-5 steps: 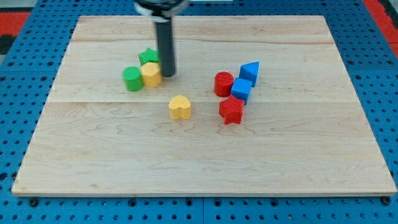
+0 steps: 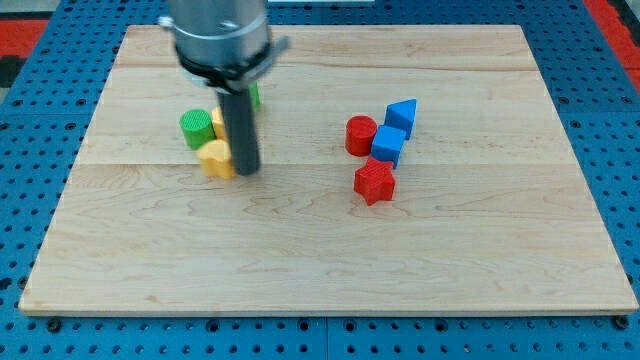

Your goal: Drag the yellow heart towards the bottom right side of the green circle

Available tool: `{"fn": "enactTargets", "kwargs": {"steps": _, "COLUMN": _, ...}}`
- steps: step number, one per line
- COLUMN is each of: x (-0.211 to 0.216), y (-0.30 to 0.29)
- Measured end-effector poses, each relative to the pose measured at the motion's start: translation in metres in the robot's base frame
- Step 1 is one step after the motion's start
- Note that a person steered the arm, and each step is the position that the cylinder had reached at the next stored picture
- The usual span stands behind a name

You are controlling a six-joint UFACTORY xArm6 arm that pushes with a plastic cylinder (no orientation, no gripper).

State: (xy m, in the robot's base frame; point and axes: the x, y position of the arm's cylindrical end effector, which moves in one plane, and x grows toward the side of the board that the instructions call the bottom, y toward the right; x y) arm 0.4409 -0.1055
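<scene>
The yellow heart lies on the wooden board left of centre, just below and right of the green circle. My tip stands against the heart's right side. A second yellow block shows partly between the green circle and the rod. Another green block peeks out behind the rod, mostly hidden.
A cluster sits right of centre: a red cylinder, a blue cube, a blue triangle and a red star. Blue pegboard surrounds the board.
My tip has moved toward the camera and left. The yellow heart has slid left to just below the green circle. The green circle and the other yellow block have shifted slightly left.
</scene>
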Motion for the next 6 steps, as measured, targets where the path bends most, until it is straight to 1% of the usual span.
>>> {"fn": "enactTargets", "kwargs": {"steps": 1, "x": 0.048, "y": -0.002}}
{"fn": "enactTargets", "kwargs": {"steps": 2, "x": 0.015, "y": -0.029}}
{"fn": "enactTargets", "kwargs": {"steps": 3, "x": -0.002, "y": -0.019}}
{"fn": "enactTargets", "kwargs": {"steps": 4, "x": 0.026, "y": -0.02}}
{"fn": "enactTargets", "kwargs": {"steps": 5, "x": 0.064, "y": -0.016}}
{"fn": "enactTargets", "kwargs": {"steps": 6, "x": 0.07, "y": 0.009}}
